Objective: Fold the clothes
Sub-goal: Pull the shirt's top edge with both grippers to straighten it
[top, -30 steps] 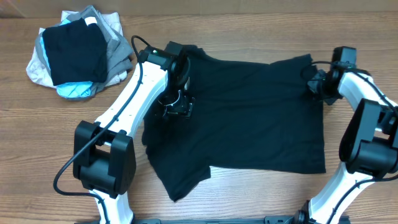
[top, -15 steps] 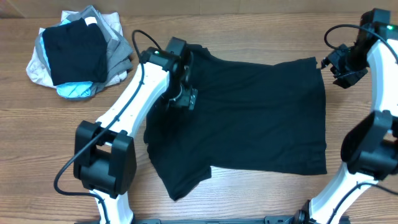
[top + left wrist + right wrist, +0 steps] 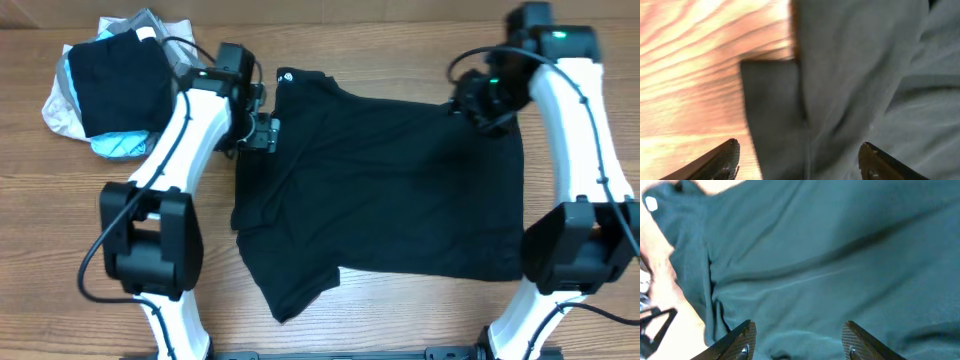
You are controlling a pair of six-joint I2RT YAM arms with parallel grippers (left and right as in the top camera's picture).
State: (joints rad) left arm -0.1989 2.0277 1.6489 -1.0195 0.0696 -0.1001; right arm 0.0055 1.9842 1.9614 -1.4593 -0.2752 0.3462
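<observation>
The far strip of the table (image 3: 400, 40), behind the shirt (image 3: 400, 190), is bare wood from the pile of garments (image 3: 110, 90) at the far left to the right arm (image 3: 585, 120); passage there is free. The shirt covers the whole middle. The left arm (image 3: 175, 170) runs from the near left up to the shirt's far left edge and blocks the gap between pile and shirt. The right arm stands along the shirt's right edge and reaches over its far right corner. Bare wood also lies left of the left arm, on the near side of the pile, and along the near edge between the two arm bases.
</observation>
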